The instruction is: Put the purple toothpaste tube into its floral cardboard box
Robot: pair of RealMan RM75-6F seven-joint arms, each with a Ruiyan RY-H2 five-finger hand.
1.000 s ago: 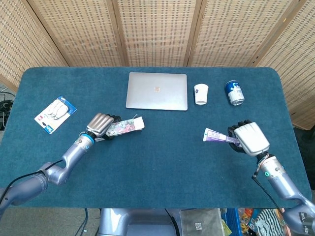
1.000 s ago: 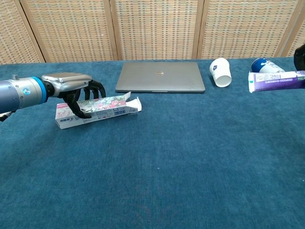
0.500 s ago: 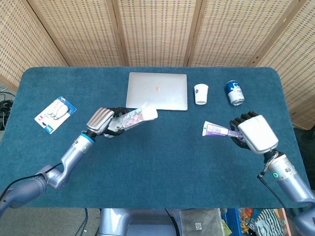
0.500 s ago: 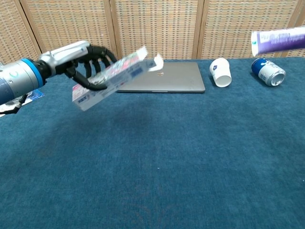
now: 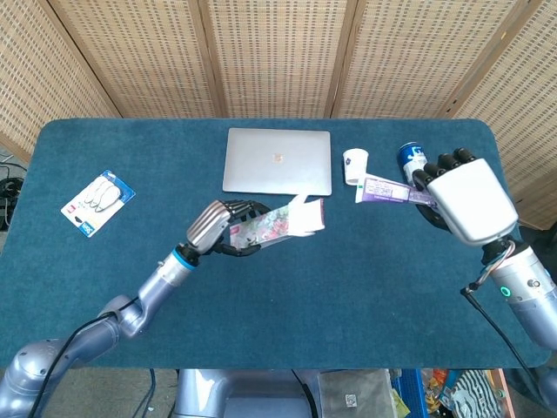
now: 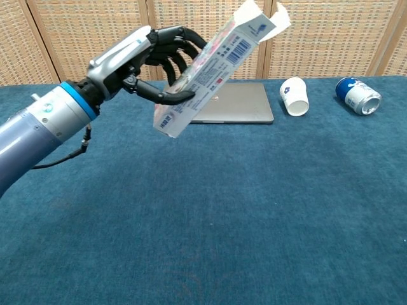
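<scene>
Gripping box: left hand (image 5: 219,228) is clasping the floral box (image 5: 277,224), raised, just in front of the laptop (image 5: 278,161), flaps open.
Gripping tube: right hand (image 5: 466,198) is clutching the purple toothpaste tube (image 5: 387,190), right of the laptop.

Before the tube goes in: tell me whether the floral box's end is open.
Open. The floral box, held by the left hand, shows its end flaps spread apart at the raised end.

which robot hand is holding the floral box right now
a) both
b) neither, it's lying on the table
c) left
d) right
c) the left robot hand grips the floral box in the air, open flaps up, while the right robot hand holds the purple toothpaste tube.
</scene>
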